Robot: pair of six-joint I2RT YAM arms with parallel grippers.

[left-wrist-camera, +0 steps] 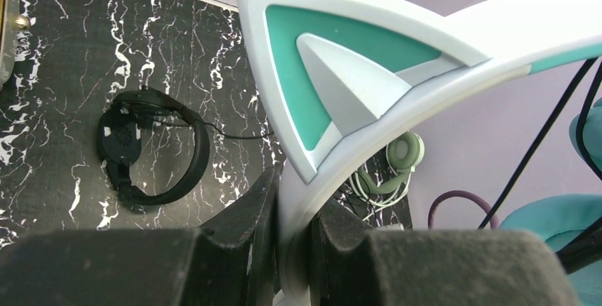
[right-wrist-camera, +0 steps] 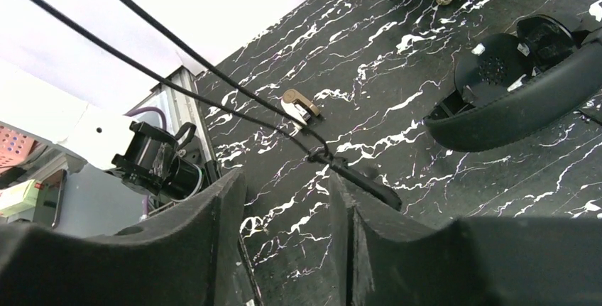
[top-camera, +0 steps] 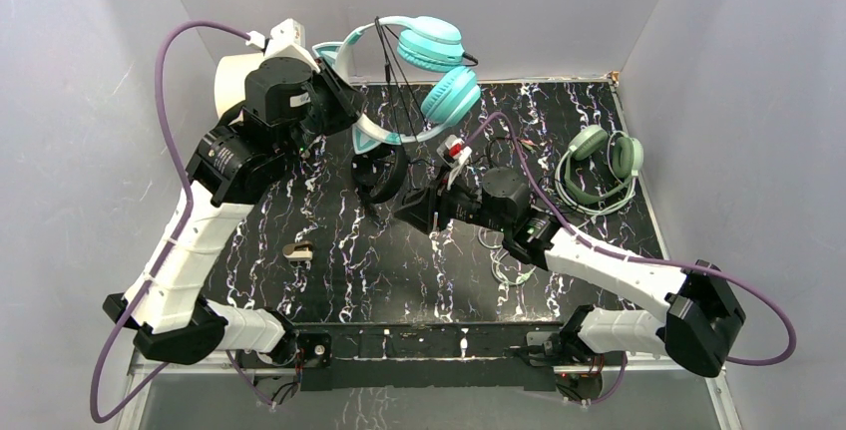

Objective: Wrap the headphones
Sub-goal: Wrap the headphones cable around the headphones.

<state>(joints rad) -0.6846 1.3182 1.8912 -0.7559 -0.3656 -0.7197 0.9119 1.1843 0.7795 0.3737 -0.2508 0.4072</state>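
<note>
My left gripper [left-wrist-camera: 292, 228] is shut on the white cat-ear band [left-wrist-camera: 355, 128] of the teal headphones [top-camera: 439, 61] and holds them up at the back of the table. Their black cable [right-wrist-camera: 213, 79] runs down in taut strands to a plug [right-wrist-camera: 362, 182], which sits just past one finger of my right gripper [right-wrist-camera: 284, 192]. That gripper stands open with only the table showing between its fingers. The black headphones [top-camera: 384, 176] lie flat mid-table, just beyond the right gripper [top-camera: 404, 213]. At the right lie the sage-green headphones [top-camera: 599, 166] with a coiled light cable.
A small brass clip [top-camera: 297, 250] lies on the black marbled table [top-camera: 329, 280] at front left. A white cylinder [top-camera: 231, 81] stands at the back left behind the left arm. Loops of light cable [top-camera: 509, 265] lie under the right arm. Grey walls close in three sides.
</note>
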